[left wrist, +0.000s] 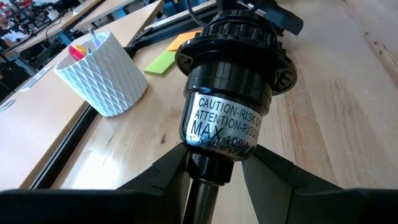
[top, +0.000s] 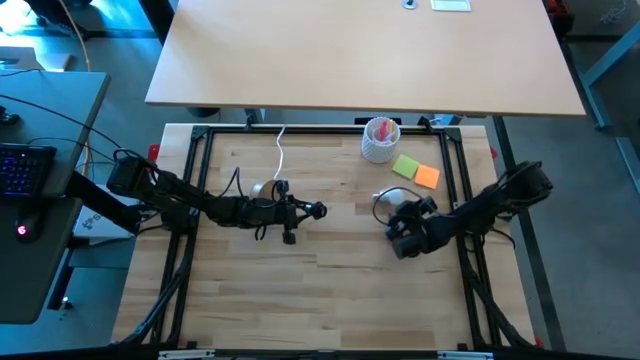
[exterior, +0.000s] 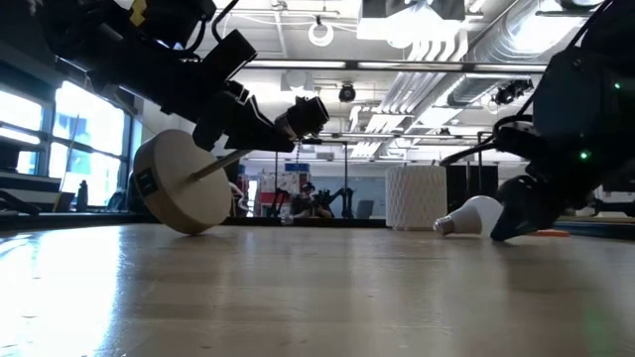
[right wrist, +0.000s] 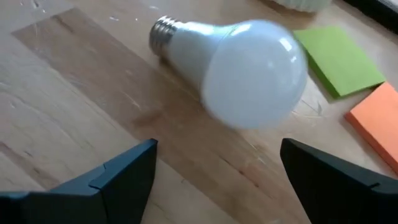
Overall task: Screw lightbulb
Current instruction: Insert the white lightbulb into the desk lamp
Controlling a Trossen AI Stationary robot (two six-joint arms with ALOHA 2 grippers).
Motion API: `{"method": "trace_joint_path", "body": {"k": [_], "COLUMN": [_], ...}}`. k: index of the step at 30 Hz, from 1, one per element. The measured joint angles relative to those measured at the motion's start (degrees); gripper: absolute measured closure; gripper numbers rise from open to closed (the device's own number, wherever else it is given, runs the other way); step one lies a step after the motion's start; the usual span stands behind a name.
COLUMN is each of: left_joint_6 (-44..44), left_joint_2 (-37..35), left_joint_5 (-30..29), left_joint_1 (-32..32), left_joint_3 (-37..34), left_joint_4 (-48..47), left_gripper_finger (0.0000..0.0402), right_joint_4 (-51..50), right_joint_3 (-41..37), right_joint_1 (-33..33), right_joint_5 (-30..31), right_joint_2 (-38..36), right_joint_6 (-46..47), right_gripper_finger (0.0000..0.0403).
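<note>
A: Your lightbulb [right wrist: 239, 68] is lying on its side on the table [top: 330, 290], right of centre, silvery screw base pointing left.

B: And your right tool [right wrist: 217, 171]?

A: Sitting just near of the bulb with its fingers [right wrist: 127, 168] spread wide on either side, not touching it. You've got nothing gripped there yet.

B: Over on the left?

A: Your left tool [left wrist: 214, 165] is closed on the stem just below the black socket [left wrist: 233, 81], fingers pinching from both sides. The low view shows the round wooden stand [exterior: 184, 183] tipped up, socket end pointing right towards the bulb.

B: So the two are well apart?

A: Yes, there's bare table between socket and bulb. A white cord [top: 281, 150] runs from the stand to the far edge.

B: Anything else nearby?

A: A white patterned cup [top: 381, 139] stands far of the bulb, with green [top: 406, 166] and orange [top: 427, 178] sticky notes lying just right of it.
</note>
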Motion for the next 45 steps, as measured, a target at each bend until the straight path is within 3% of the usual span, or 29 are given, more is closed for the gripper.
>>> {"method": "trace_joint_path", "body": {"k": [6, 22, 35, 45], "left_joint_6": [0.00, 0.00, 0.05, -0.34], "left_joint_2": [0.00, 0.00, 0.00, 0.00], "left_joint_5": [0.00, 0.00, 0.24, 0.41], "left_joint_1": [0.00, 0.00, 0.00, 0.00], "left_joint_3": [0.00, 0.00, 0.00, 0.00], "left_joint_4": [0.00, 0.00, 0.00, 0.01], "left_gripper_finger": [0.0268, 0.0268, 0.0268, 0.0268], "right_joint_4": [1.38, 5.23, 19.77, 22.19], "right_joint_3": [-0.20, -0.14, -0.11, -0.09], "right_joint_1": [-0.69, -3.04, -4.95, -4.97], "right_joint_5": [0.26, -4.09, -7.64, -4.64], "right_joint_2": [-2.41, -2.75, -2.66, -2.68], "right_joint_6": [-9.50, -3.70, -18.55, -17.15], "right_gripper_finger": [0.0066, 0.0053, 0.0047, 0.0047]}}
